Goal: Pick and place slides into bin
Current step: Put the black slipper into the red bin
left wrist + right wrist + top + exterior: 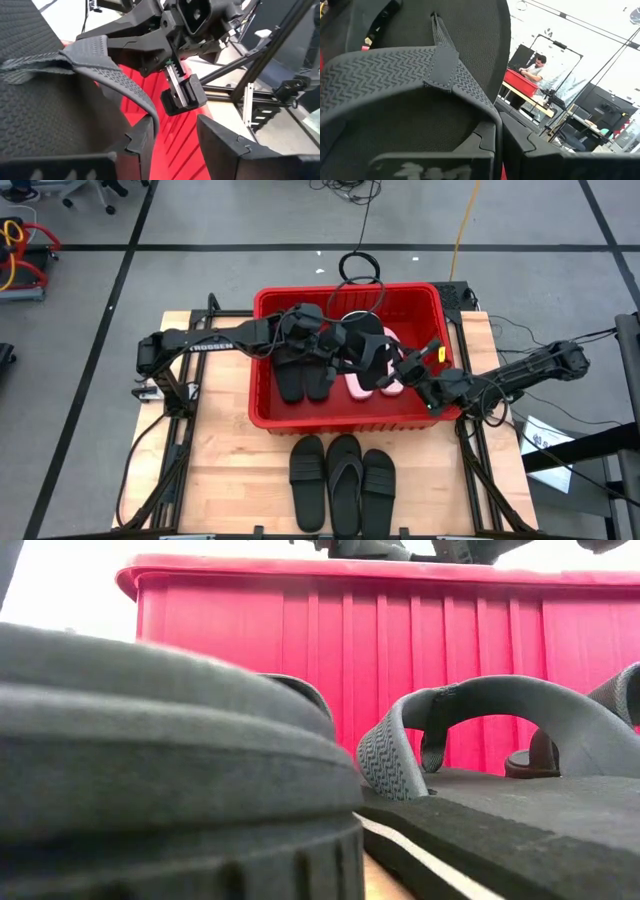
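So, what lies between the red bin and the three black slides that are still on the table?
Nothing: in the high view, only a bare strip of the wooden table separates the red bin from the three black slides.

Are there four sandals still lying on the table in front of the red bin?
No, the high view shows three black sandals side by side on the table before the red bin.

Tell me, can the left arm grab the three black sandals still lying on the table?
Probably yes. The three sandals lie in the open in front of the red bin, nothing on them. But the left gripper is over the bin now, part open beside a flip-flop strap.
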